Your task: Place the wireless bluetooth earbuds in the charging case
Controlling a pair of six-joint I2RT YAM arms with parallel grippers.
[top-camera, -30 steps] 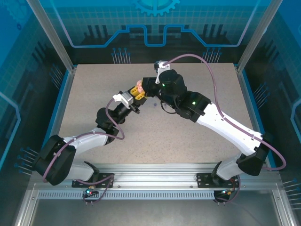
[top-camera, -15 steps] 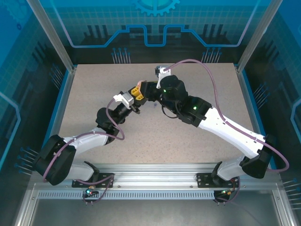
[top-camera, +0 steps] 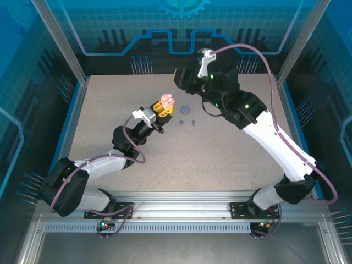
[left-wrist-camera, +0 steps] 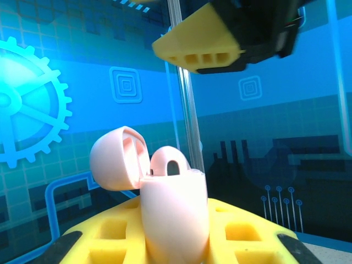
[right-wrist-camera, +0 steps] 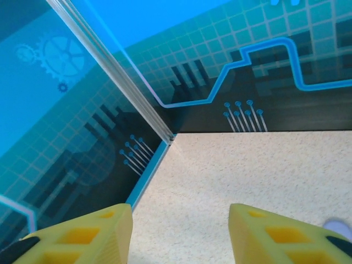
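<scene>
Glossy rounded pink case (left-wrist-camera: pixel 175 220) flipped open — speckled matte table (top-camera: pixel 220 154).

Pale-pink charging case (left-wrist-camera: pixel 175 220) upright, lid open; two tiny purple earbuds (top-camera: pixel 181 121) lying nearby.

pink case (left-wrist-camera: pixel 175 214) base cut off at bottom edge. two purple specks (top-camera: pixel 181 121) too tiny to ID tbh. pale blob (right-wrist-camera: pixel 336 225) clipped at edge.
</scene>
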